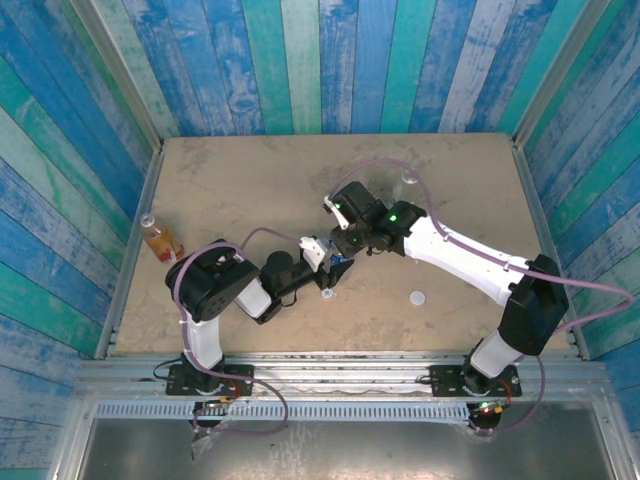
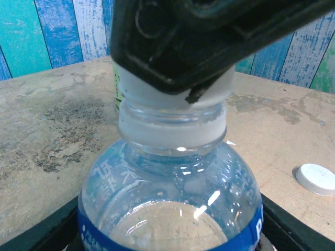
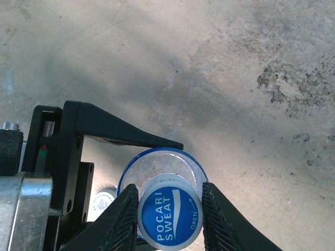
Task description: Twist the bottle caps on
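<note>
**Blue-planked booth, tan table: both claws meet on one bottle**

Painted plank walls in blue and teal close round a scuffed tan table. Near its middle the two arms meet. The left gripper reaches in from 7 o'clock, its jaws pressed against both sides of the blue-label bottle, which stands upright between them. The right gripper comes down from 3 o'clock, its two fingers narrowed onto the blue cap, which sits on top of the bottle's neck.

From the left wrist, the right claw's black finger lies across the cap and hides most of it. From the right wrist, one black finger of the left claw crosses at 10 o'clock of the cap.

A loose white cap lies flat at 4 o'clock of the claws, well apart. The orange-liquid bottle stands at 9 o'clock by the table's left edge. A small pale round thing sits just at 6 o'clock of the claws, too small to identify.
</note>
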Motion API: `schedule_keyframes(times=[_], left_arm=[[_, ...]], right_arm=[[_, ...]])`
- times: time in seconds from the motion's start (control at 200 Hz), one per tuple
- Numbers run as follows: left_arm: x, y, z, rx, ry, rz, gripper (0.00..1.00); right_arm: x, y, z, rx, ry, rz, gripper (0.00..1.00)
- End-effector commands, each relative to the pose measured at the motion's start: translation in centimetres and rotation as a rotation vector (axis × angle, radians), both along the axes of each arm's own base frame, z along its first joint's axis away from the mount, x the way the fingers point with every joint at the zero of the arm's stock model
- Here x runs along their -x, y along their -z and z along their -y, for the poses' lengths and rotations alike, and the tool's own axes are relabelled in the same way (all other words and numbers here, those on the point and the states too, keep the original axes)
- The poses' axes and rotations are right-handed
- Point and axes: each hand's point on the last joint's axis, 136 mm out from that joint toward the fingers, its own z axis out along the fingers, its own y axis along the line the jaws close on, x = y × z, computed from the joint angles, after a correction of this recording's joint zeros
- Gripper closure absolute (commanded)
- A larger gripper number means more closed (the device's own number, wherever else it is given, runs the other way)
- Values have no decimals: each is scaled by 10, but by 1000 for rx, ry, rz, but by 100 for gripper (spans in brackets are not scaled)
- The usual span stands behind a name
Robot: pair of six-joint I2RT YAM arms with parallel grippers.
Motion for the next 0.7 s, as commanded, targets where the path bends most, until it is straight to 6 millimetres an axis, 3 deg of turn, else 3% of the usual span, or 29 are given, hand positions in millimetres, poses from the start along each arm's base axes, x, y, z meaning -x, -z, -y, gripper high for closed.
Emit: schedule_keyframes(times=[0.0, 0.225, 0.365, 0.696], left_arm=[[6, 33, -3, -83, 9, -90, 31], [7, 31, -2, -71, 14, -90, 31], [8, 28, -2, -59, 19, -88, 31], [15, -1, -2, -23, 46, -60, 31]], right_arm=[[2, -1, -2, 2, -10, -14, 70], [6, 4, -3, -54, -41, -67, 78], [15, 2, -11, -110, -164, -89, 79], [17, 0, -3, -90, -319, -124, 80]])
